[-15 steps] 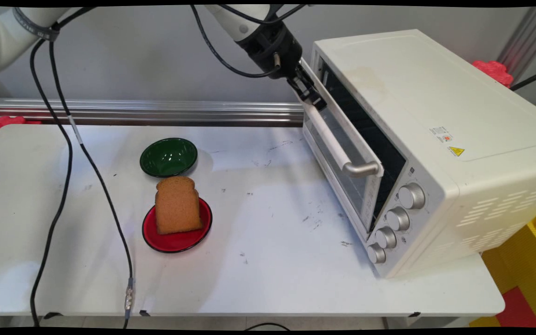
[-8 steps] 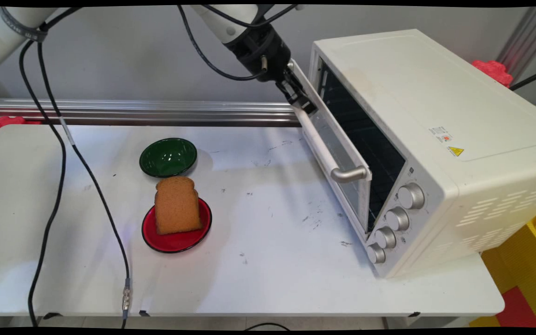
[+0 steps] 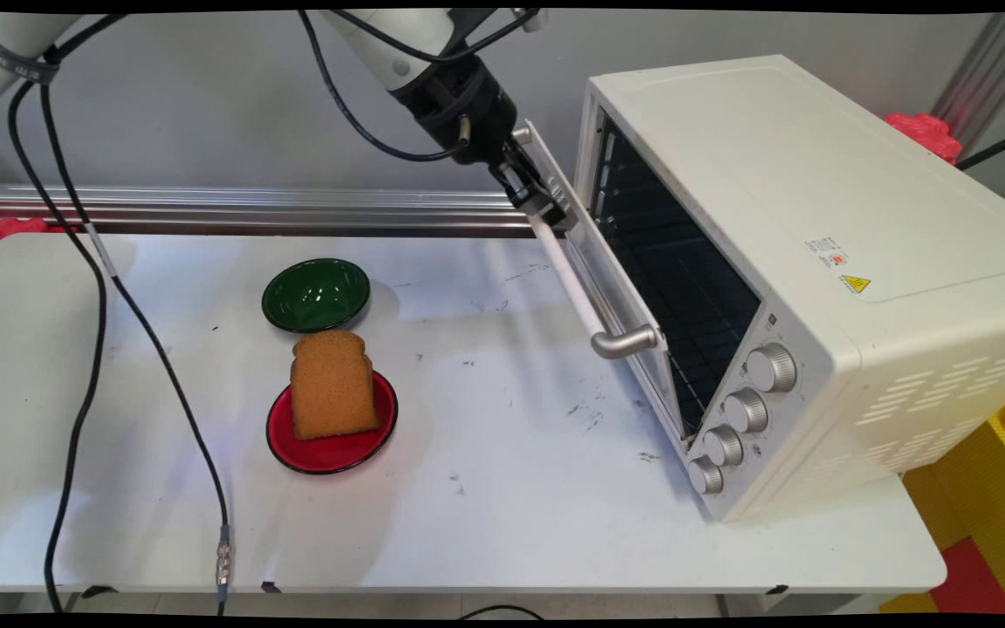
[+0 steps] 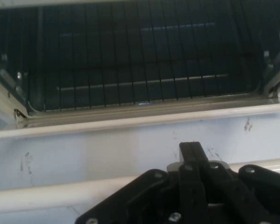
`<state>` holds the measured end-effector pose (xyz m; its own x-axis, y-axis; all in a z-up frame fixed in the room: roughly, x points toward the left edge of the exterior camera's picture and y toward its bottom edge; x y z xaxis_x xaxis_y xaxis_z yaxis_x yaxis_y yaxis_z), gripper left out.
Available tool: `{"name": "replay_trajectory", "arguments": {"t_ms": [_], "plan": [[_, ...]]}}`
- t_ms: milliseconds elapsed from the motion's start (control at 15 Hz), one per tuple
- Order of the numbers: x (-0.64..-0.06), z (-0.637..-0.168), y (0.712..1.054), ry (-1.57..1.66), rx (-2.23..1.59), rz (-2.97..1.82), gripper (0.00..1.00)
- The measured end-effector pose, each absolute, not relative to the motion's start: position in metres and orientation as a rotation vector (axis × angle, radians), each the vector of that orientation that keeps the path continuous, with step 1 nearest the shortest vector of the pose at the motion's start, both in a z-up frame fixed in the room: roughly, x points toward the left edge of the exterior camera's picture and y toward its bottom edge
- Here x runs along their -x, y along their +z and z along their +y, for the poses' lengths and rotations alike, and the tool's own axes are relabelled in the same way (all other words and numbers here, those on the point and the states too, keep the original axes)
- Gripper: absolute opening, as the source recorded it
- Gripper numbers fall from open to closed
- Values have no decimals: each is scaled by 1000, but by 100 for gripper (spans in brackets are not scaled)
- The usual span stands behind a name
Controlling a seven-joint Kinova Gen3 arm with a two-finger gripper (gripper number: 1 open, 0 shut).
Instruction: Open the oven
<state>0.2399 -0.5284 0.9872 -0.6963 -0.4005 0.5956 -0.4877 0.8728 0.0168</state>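
A cream toaster oven (image 3: 816,218) stands on the right of the white table (image 3: 511,488). Its glass door (image 3: 620,292) hangs partly open, tilted out to the left. My gripper (image 3: 540,199) is shut on the far end of the door's white handle bar (image 3: 574,286). In the hand view the handle bar (image 4: 60,193) crosses the bottom, with my gripper (image 4: 192,161) closed over it. Beyond the door glass (image 4: 107,149), the dark oven cavity with its wire rack (image 4: 130,70) shows.
A slice of brown bread (image 3: 332,384) stands on a red plate (image 3: 337,447) left of centre. A green bowl (image 3: 316,294) sits just behind it. Black cables (image 3: 162,340) hang from the arm over the table's left side. Four knobs (image 3: 745,410) line the oven's front.
My gripper has moved left and slightly down with the handle, and the oven door has swung further open, uncovering more of the dark cavity.
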Motion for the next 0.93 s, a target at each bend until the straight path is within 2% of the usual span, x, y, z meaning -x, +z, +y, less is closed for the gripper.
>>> {"name": "replay_trajectory", "arguments": {"t_ms": [933], "plan": [[-260,-518,965,196,-634,-2433,0]]}}
